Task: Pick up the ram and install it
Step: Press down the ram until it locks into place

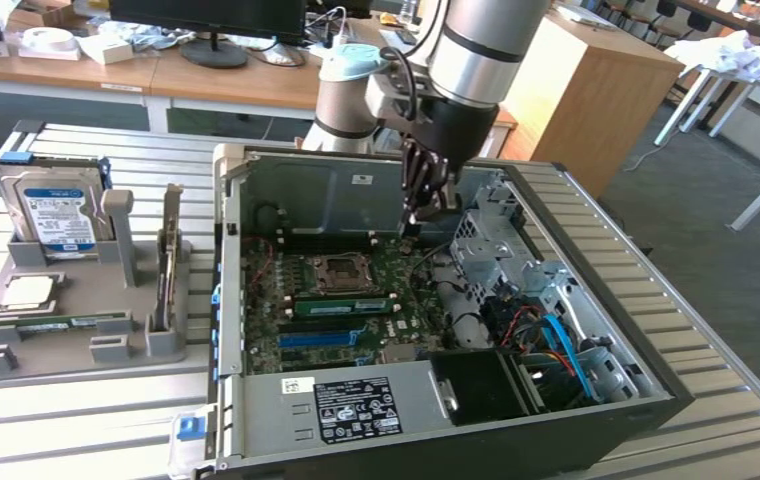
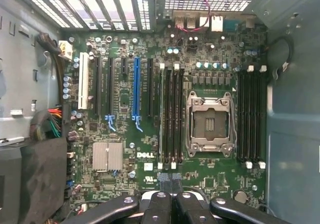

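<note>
Silver arm point(image 1: 480, 40), pale-blue joint cap point(image 1: 351, 62), black cable point(image 1: 407, 85), black gripper point(image 1: 423, 212).

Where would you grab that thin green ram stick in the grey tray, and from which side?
The ram sits lengthwise in a groove of the tray. Its ends and underside look boxed in, and only the top seems free. So probably come from above and pinch the middle of its long upper edge across the two flat faces.

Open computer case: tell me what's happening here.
The robot arm's gripper hangs inside the open computer case, above the motherboard. Its fingers are shut, with nothing seen between them. A green ram stick lies on the grey tray beside the case, near the hard drive.
</note>
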You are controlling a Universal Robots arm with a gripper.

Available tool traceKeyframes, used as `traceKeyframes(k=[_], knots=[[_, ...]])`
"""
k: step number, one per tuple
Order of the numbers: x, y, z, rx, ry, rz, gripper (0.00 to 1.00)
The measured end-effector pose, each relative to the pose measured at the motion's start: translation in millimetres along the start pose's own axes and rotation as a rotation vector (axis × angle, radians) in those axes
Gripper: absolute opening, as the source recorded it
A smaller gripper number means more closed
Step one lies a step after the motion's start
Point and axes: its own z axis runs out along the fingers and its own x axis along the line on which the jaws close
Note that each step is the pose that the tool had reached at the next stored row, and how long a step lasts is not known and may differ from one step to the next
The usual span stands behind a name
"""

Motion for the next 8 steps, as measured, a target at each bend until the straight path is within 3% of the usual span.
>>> traceKeyframes(k=[8], knots=[[0.1,-0.3,8.2,0.0000,-0.0017,0.000,0.10]])
